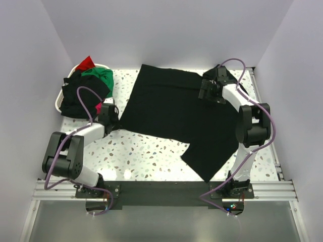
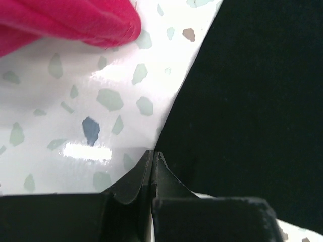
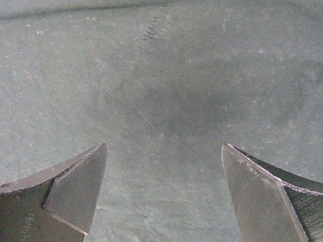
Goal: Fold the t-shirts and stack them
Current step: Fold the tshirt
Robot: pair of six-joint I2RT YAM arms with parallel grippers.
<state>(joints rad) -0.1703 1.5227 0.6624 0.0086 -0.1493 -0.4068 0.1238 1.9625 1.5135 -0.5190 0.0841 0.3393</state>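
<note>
1. From above, we see a black t-shirt (image 1: pixel 171 113) spread flat across the speckled bench (image 1: pixel 146 156), one corner reaching towards the near edge. A white basket (image 1: pixel 58 105) at the far left holds a pile of shirts (image 1: pixel 88 83) in black, green and red. The left end effector (image 1: pixel 112 121) sits at the shirt's left edge. The right end effector (image 1: pixel 207 92) hangs over the shirt's far right part.

2. In the left wrist view, the left end effector (image 2: pixel 153 159) has its fingers pressed together right on the edge of the black t-shirt (image 2: pixel 252 101), pinching it as far as we can tell. A fold of pink cloth (image 2: pixel 70 22) from the basket's pile shows just beyond.

3. In the right wrist view, the right end effector (image 3: pixel 164 146) is spread wide above plain dark fabric (image 3: pixel 166 75), gripping nothing.

4. We judge the first fold is only beginning, and nothing is stacked yet. The next move likely calls for the right side to take a matching grip, then both lifting together so the cloth folds evenly.
</note>
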